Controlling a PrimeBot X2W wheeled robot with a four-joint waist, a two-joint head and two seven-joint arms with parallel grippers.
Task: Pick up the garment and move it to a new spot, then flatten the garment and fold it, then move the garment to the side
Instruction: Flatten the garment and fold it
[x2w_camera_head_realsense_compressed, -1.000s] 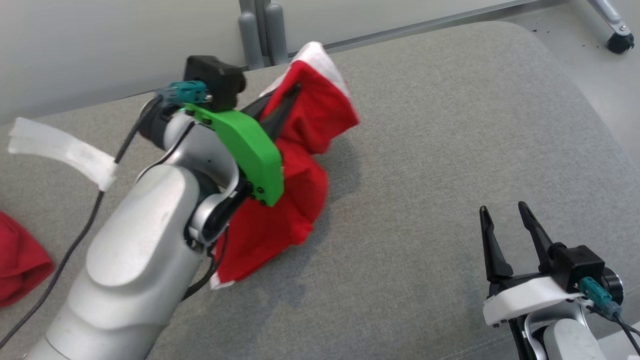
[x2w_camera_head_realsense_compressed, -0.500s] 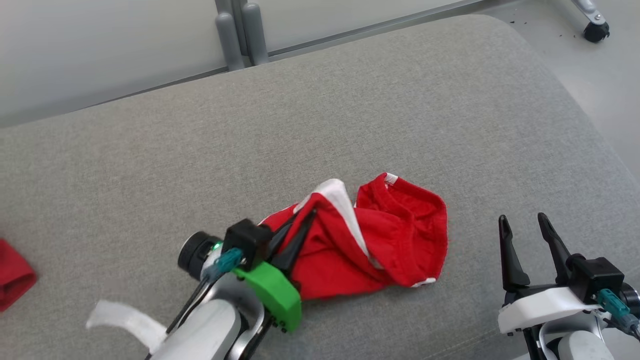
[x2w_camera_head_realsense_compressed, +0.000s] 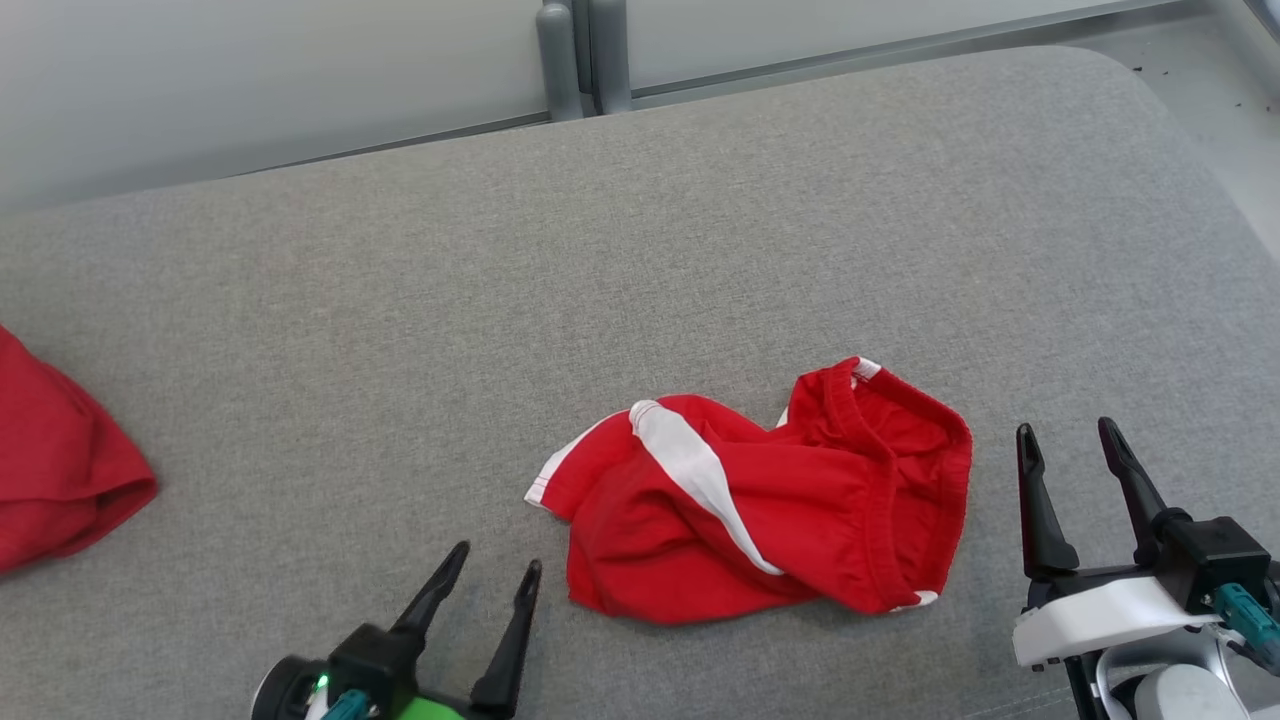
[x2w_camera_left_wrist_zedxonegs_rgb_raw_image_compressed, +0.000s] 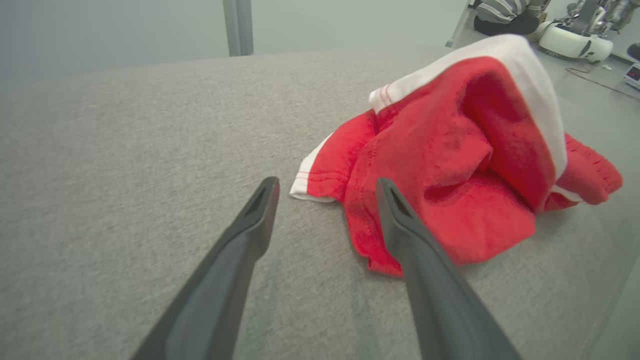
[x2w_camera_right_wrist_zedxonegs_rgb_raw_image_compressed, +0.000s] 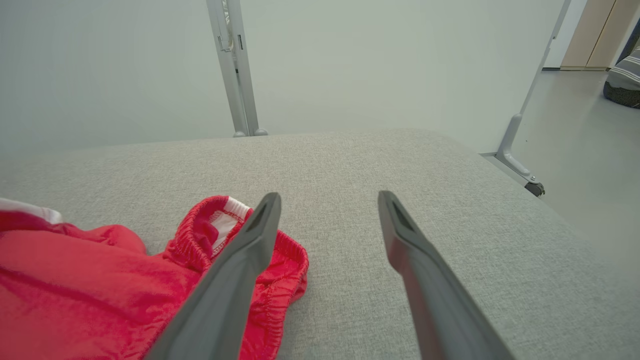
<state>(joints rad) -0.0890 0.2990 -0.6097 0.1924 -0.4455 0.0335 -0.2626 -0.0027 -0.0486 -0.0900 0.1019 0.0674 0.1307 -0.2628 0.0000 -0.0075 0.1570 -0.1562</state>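
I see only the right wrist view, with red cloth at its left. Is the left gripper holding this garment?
Observer: No. The left gripper is open and empty, beside the red shorts crumpled on the grey cushion.
Operator: At which end of them?
Observer: At their left end, near the white-trimmed leg hem.
Operator: Anything else on the cushion?
Observer: A second red cloth lies at its far left edge.

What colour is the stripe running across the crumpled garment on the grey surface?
White, on a red garment. The stripe shows best in the head view.
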